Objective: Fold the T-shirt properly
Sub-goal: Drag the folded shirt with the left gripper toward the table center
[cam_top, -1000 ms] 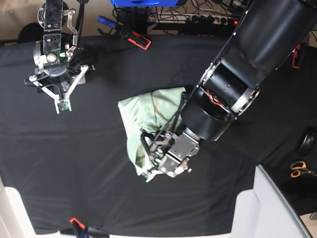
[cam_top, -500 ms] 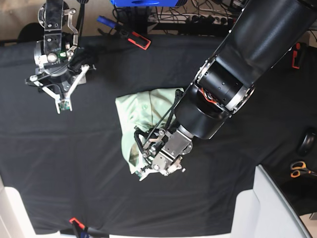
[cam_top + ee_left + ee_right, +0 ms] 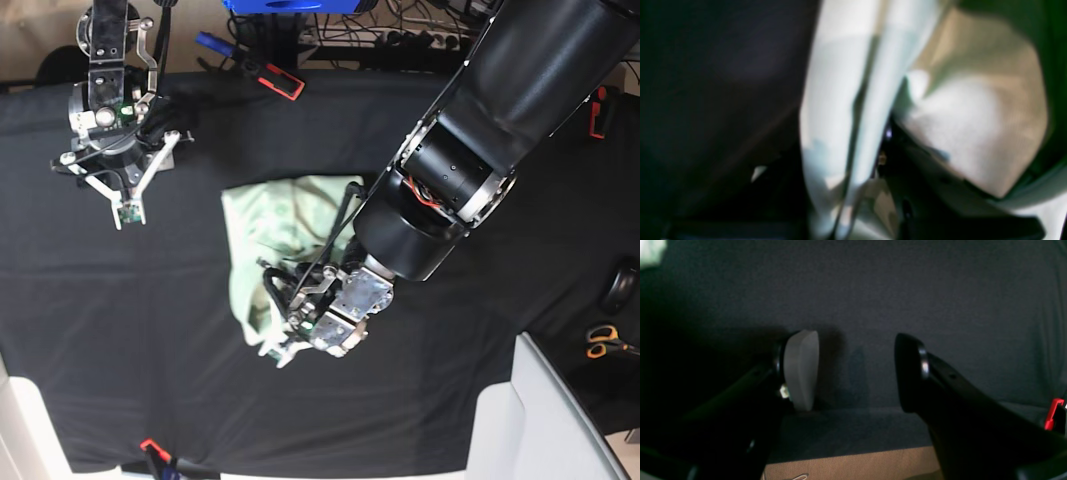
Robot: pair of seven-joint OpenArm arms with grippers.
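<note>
The T-shirt (image 3: 272, 235) lies bunched near the middle of the black-draped worktop (image 3: 150, 330), a crumpled pale mint heap whose lower edge runs down under the left hand (image 3: 283, 340). That hand reaches in from the base view's right on a thick black arm (image 3: 480, 140), wrist bent low so the metal head sits right on the cloth's lower corner. A fold of the fabric appears pinched there, so the left hand looks clenched on the T-shirt, though the fingertips themselves are hidden by cloth.

The left wrist view (badly blurred) shows only what the overhead camera cannot: pale folds of the T-shirt (image 3: 846, 100) pressed up close to the lens, draped in vertical ridges with dark worktop cloth to one side.

The right hand (image 3: 122, 195) hangs well apart from the shirt, at the far left corner in the base view, pointing down at bare black cloth. Its own camera shows the right hand (image 3: 857, 373) released, one pale pad (image 3: 800, 368) and one dark finger spread wide with nothing between them.

A pair of scissors (image 3: 603, 341) lies at the worktop's right edge.
</note>
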